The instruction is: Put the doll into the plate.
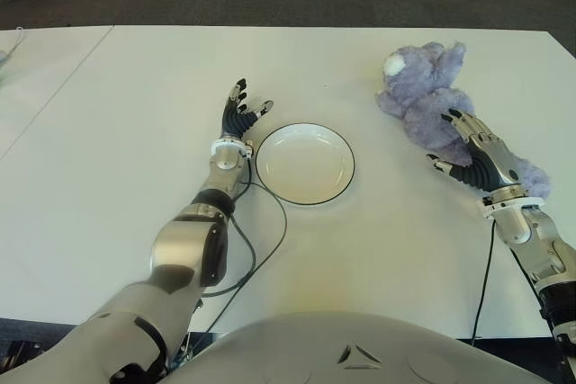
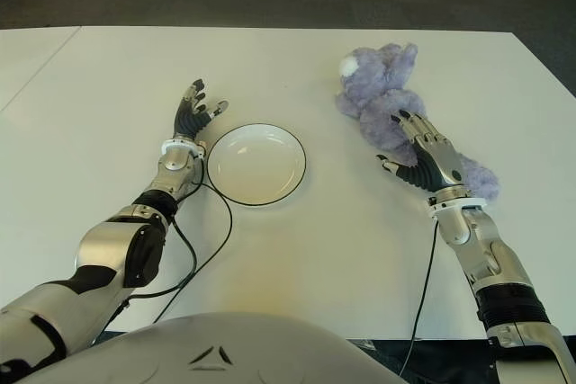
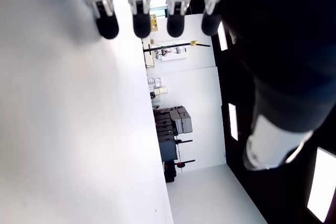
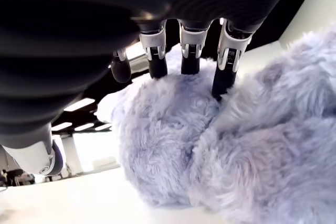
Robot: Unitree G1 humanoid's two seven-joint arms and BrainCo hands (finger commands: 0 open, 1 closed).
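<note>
Your right hand (image 1: 468,146) is on the right side of the white table (image 1: 117,132), laid over the near part of the doll (image 1: 423,87), a fluffy lavender plush animal lying on its side toward the far right of the table. In the right wrist view your fingertips (image 4: 190,61) press down into the fur from above, fingers extended and spread, and the thumb stands apart to the side; nothing shows them closed around the plush, so you have contact but no grasp yet. The doll lies on the table, well apart from the plate (image 1: 305,164), which is a white dish with a thin dark rim near the middle of the table, holding nothing. Your left hand (image 1: 236,119) shows just to the left of the plate, fingers straight and pointing away from you, open and empty. A dark cable (image 1: 261,249) loops across the table near the plate's near-left edge, beside your left forearm.
</note>
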